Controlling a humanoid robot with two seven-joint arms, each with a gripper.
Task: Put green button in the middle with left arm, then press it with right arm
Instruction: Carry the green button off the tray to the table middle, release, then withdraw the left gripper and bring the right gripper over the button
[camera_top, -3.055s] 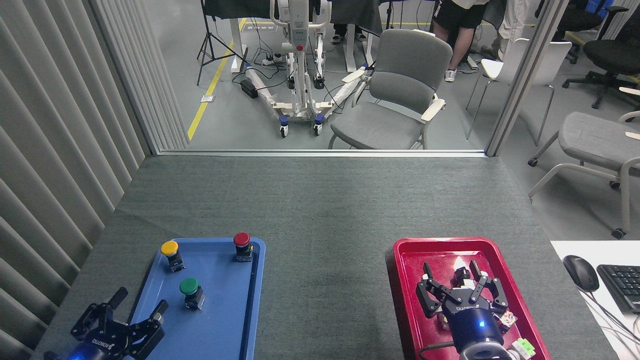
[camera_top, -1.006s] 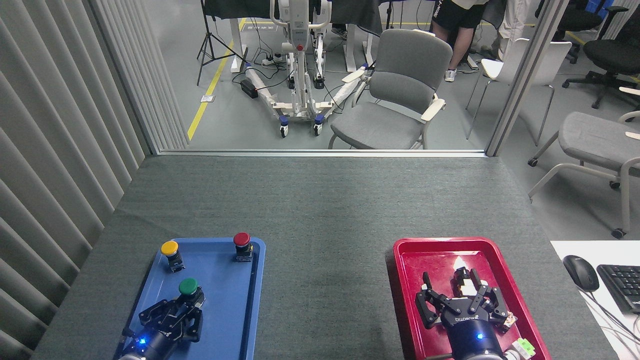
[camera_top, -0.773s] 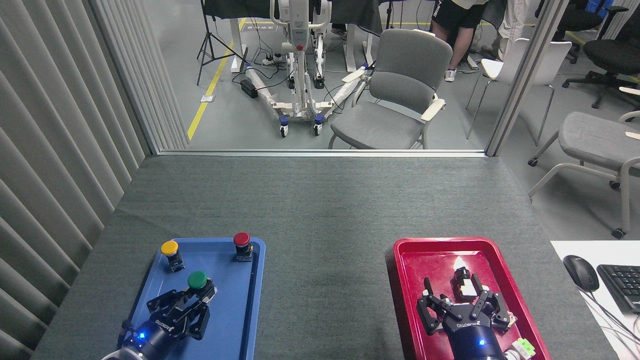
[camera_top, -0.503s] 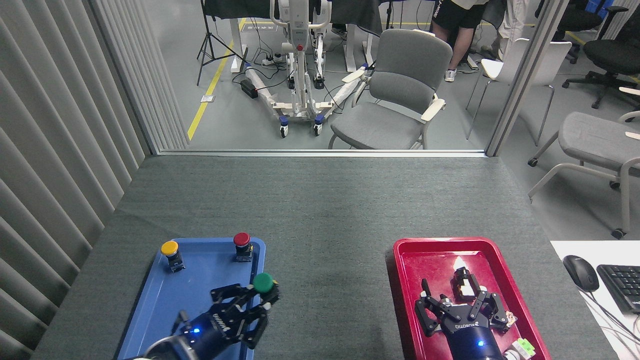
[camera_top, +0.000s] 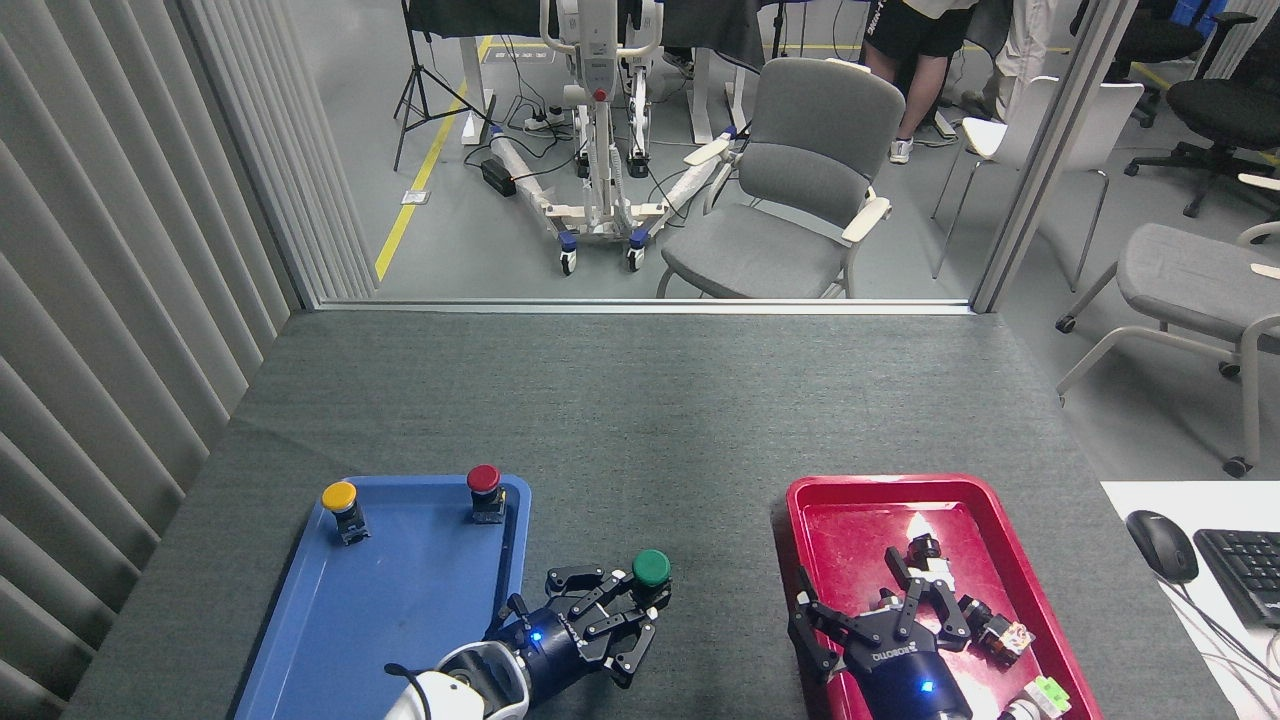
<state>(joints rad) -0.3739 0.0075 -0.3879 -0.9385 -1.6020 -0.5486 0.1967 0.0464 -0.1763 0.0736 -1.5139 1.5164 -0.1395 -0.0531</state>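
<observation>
1. Left gripper (camera_top: 640, 607), black metal with linked fingers, is clamped on the green button (camera_top: 651, 568): a domed glossy cap held over the bench's grey felt middle (camera_top: 640, 450), between the two trays.
2. Right gripper (camera_top: 870, 615), same build, has its fingers spread, holding nothing, over the red tray (camera_top: 810, 500).
3. Red tray: glossy plastic, rounded corners, a few small blocks inside.
4. Blue tray (camera_top: 400, 620): matte plastic, two buttons standing upright near its far edge, one yellow (camera_top: 340, 497) and one red (camera_top: 484, 479).
5. Three buttons in all, two trays.
6. Far: two grey padded chairs (camera_top: 800, 190).
</observation>
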